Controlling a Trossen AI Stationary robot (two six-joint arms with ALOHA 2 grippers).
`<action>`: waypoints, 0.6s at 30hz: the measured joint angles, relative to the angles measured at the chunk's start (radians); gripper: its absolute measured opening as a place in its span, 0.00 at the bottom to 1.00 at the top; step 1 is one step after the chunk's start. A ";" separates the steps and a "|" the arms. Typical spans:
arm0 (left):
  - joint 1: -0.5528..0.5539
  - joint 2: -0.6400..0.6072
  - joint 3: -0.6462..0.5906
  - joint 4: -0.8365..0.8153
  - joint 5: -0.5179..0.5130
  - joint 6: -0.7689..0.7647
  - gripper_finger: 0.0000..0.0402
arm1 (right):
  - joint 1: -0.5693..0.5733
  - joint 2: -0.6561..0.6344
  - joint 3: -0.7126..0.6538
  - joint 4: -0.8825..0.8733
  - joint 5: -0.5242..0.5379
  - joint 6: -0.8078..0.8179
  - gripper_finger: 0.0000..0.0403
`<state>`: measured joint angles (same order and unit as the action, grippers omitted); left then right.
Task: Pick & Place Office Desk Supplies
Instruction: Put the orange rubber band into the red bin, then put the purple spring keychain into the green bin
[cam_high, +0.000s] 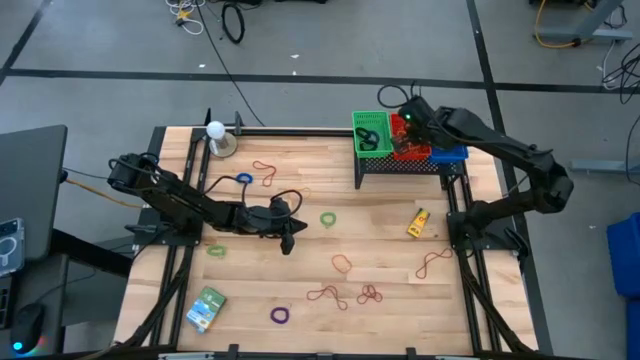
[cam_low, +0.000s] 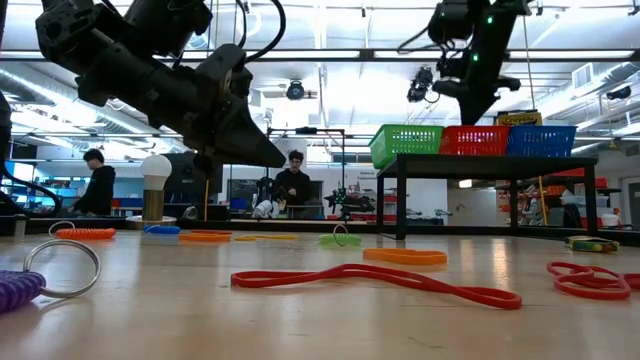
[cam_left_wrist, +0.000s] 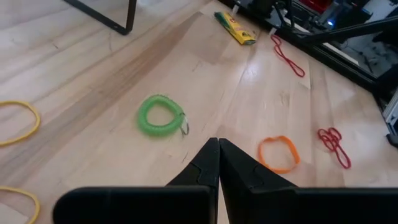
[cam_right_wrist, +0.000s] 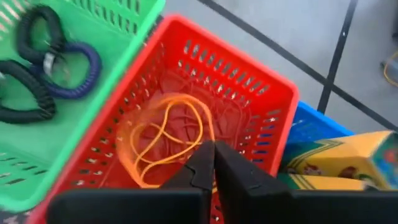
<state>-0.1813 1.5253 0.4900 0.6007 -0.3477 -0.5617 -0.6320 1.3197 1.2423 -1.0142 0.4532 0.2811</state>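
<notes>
My right gripper (cam_right_wrist: 213, 148) is shut over the red basket (cam_right_wrist: 261, 93) on the black stand (cam_high: 400, 168) at the far right, with an orange rubber band (cam_right_wrist: 165, 134) looping below its tips. The green basket (cam_right_wrist: 74, 130) beside it holds dark coil rings (cam_right_wrist: 37, 74). My left gripper (cam_left_wrist: 218, 143) is shut and holds nothing, hovering above the table's middle left (cam_high: 288, 237). A green coil ring (cam_left_wrist: 160, 115) and an orange band (cam_left_wrist: 278, 154) lie flat on the wood just beyond it. The yellow crayon box (cam_high: 417, 222) lies at the right. My right gripper has the orange rubber band's strand (cam_right_wrist: 204, 134) between its shut fingertips, which slant down from above. The band hangs slack in loops into the red basket. The fingers hide the exact place of contact.
Red bands (cam_high: 340, 295), (cam_high: 432, 263), a purple ring (cam_high: 280, 315), a blue ring (cam_high: 244, 179) and a green-blue packet (cam_high: 206, 308) lie scattered. A white ball on a metal base (cam_high: 216, 135) stands far left. A crayon box (cam_right_wrist: 348, 158) sits in the blue basket (cam_high: 450, 153).
</notes>
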 joint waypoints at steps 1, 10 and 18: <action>0.000 0.000 0.000 0.000 0.000 -0.005 0.02 | -0.005 0.005 -0.009 0.004 -0.001 0.001 0.07; 0.000 0.000 0.000 -0.007 -0.003 -0.066 0.02 | -0.014 0.000 0.017 -0.003 -0.006 0.000 0.37; -0.001 0.000 0.000 -0.007 -0.002 -0.076 0.02 | 0.025 -0.014 0.161 -0.088 -0.086 -0.040 0.39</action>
<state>-0.1825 1.5253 0.4900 0.5933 -0.3499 -0.6373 -0.6073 1.3052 1.4034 -1.1025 0.3671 0.2413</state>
